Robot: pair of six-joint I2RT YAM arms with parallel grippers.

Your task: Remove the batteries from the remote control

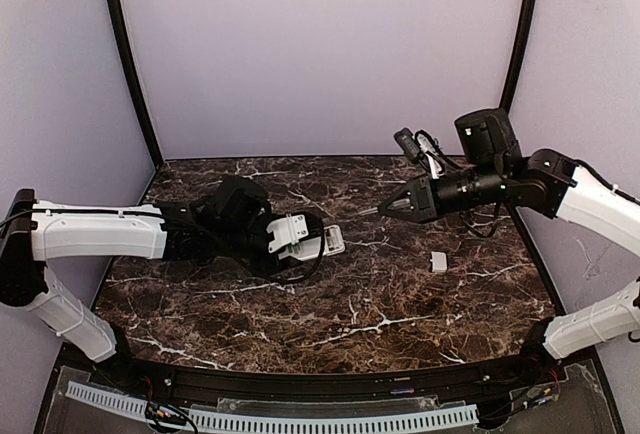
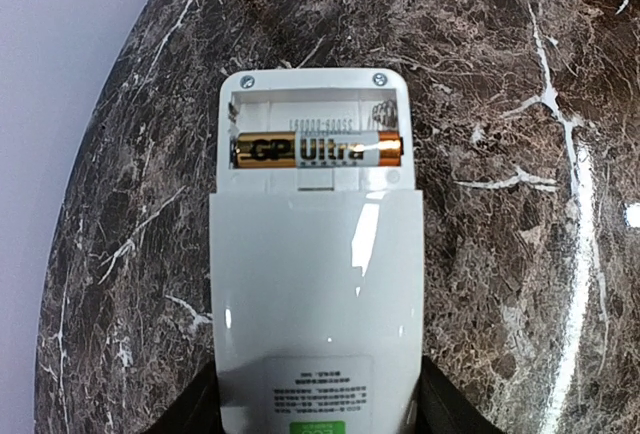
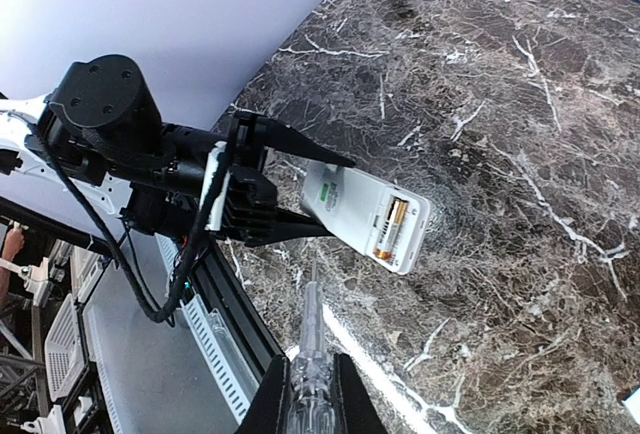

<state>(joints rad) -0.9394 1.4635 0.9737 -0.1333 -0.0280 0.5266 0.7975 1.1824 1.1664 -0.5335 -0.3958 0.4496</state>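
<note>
One remote control (image 3: 370, 219) in left claw (image 3: 325, 192)

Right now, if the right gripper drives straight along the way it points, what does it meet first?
Probably the remote control. The thin tool clamped in the right gripper leads, so its tip would land first. Depth is unclear, so I can't tell exactly where on it.

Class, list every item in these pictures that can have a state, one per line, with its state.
remote control: back up, battery compartment open
battery: seated in one slot; the other slot is empty
small white piece: loose on the table, apart from the remote control
left gripper: closed on the remote control
right gripper: shut on a thin tool
thin tool: gripped, tip towards the remote control
</note>
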